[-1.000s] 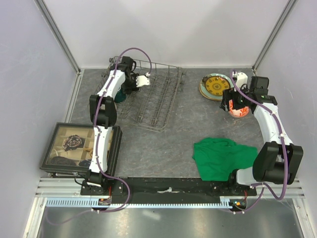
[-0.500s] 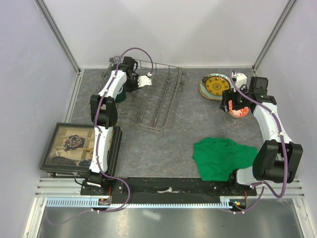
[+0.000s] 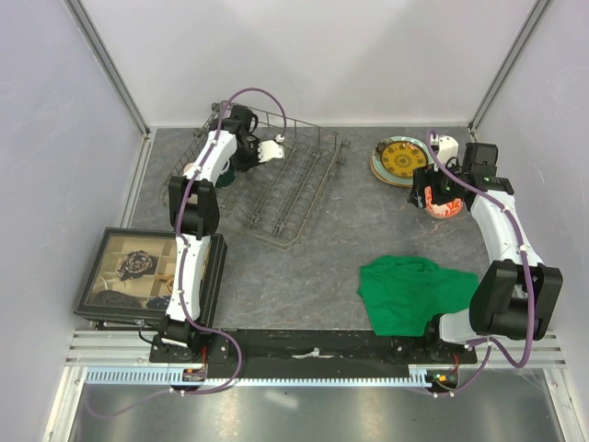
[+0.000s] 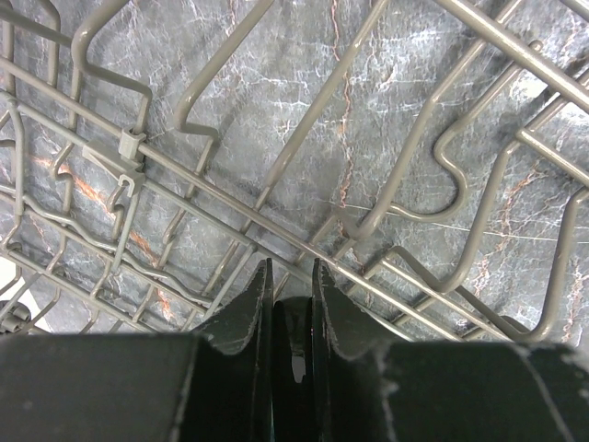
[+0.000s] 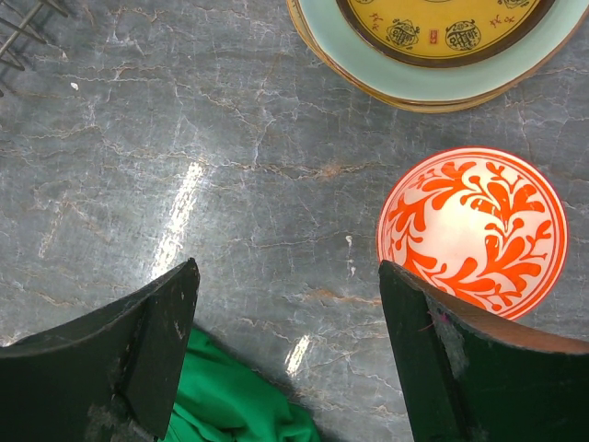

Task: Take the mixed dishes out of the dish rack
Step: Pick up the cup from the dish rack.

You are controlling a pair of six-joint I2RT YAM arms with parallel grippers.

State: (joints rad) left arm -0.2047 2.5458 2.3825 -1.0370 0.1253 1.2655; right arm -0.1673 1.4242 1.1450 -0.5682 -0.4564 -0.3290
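Observation:
The dish rack (image 3: 294,184) stands at the back left, its grey wires (image 4: 132,145) filling the left wrist view. My left gripper (image 3: 247,155) reaches down into its left end. It (image 4: 293,276) is shut on a thin dark wall (image 4: 293,331), apparently the dark green mug, which the arm mostly hides from above. My right gripper (image 3: 433,193) hangs open over bare table (image 5: 285,276). The red-and-white bowl (image 5: 472,230) sits beside its right finger. A yellow-patterned plate (image 3: 401,160) tops a stack over a mint-green plate (image 5: 317,23).
A crumpled green cloth (image 3: 409,293) lies at the front right, its edge well in front of my right gripper. A black-framed compartment tray (image 3: 147,276) sits at the front left. Walls close in the table at the back and both sides.
My left gripper's jaws have closed on the dark thing. The rack has shifted a little, its near corner swinging left. The right arm has not moved.

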